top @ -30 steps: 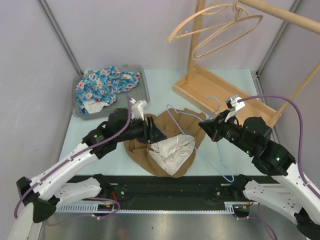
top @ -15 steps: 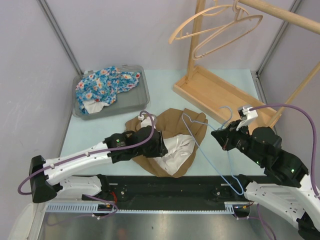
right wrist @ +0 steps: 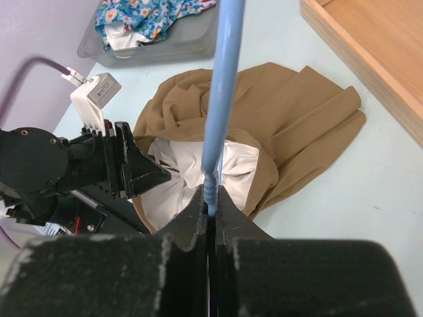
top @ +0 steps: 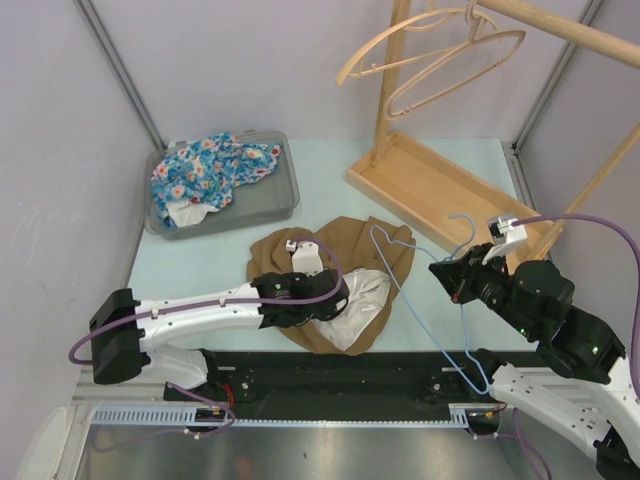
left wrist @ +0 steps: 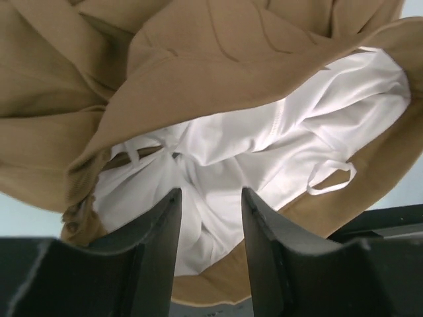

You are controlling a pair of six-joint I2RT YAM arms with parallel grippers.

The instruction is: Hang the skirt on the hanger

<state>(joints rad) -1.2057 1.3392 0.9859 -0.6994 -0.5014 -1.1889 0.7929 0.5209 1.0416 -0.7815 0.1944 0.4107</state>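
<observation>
Brown skirt (top: 362,243) beneath parted left claw (left wrist: 209,198); right claw (right wrist: 211,199) pinches hanger (right wrist: 225,79).

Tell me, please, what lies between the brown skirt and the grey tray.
Only a bare strip of pale table separates the skirt from the grey tray; nothing sits in that gap, as the top external view shows.

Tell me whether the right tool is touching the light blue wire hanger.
Touching. The right wrist view shows the right tool shut on the light blue wire hanger, its jaws closed against the wire on both sides with no gap.
</observation>
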